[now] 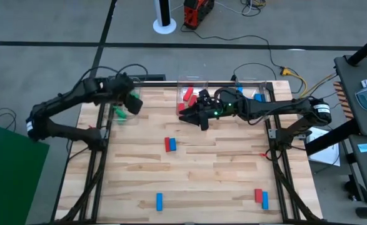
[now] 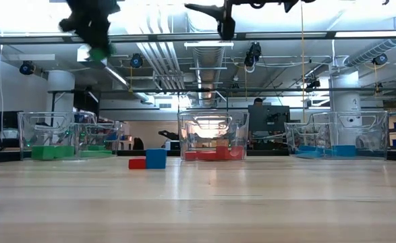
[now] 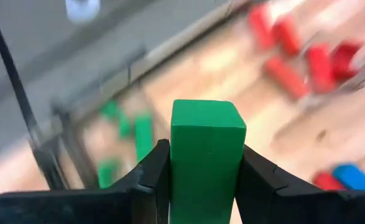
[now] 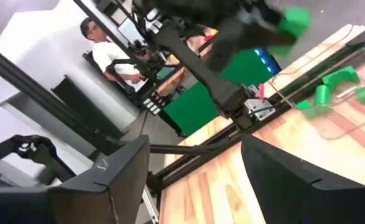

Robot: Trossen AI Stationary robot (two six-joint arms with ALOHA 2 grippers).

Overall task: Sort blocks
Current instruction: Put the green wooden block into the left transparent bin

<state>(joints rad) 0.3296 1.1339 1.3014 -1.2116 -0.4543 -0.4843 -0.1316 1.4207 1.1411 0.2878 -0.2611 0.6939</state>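
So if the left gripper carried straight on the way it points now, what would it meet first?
The left gripper, shut on a green block, points toward the clear bin holding other green blocks. It would probably reach that bin's contents first, though the blurred wrist view leaves depth uncertain.

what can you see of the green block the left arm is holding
The green block is a solid, smooth-faced rectangular bar, plain bright green with a squarish end face. It stands on end in the left wrist view, clamped on two opposite sides by the dark fingers of the left end effector. It is held in the air above the clear bin with the other green blocks, touching nothing else.
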